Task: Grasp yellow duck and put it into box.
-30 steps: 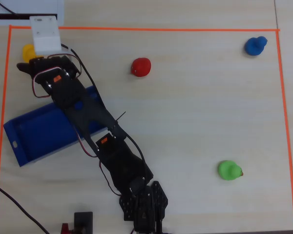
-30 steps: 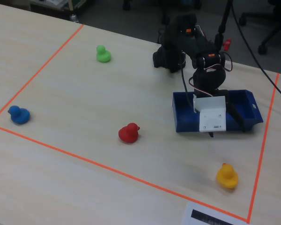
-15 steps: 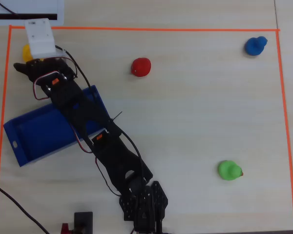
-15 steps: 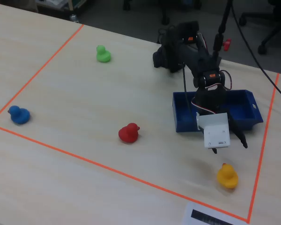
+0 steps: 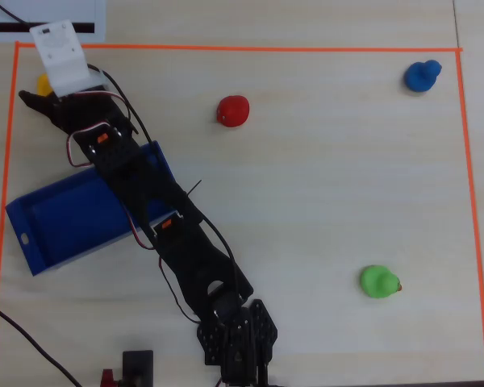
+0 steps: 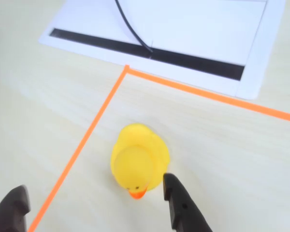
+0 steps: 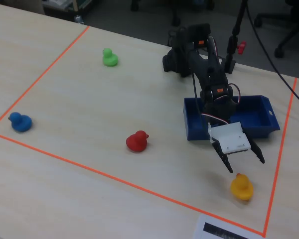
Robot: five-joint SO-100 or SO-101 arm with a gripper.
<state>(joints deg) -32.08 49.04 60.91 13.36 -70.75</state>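
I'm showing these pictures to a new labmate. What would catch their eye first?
Probably the black arm stretched over the blue box, its open gripper poised above the yellow duck near a corner of the orange tape border. Then the bright strays: a red duck, a green duck and a blue duck scattered across the pale table.

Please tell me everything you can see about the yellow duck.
The yellow duck is a small, rounded toy with an orange beak; it looks like smooth rubber or plastic. It stands upright on the pale wooden table, inside a corner of the orange tape line, apart from the box. In the wrist view its beak points toward the camera. The open gripper hovers near it, one finger close beside the head; nothing clearly touches it.
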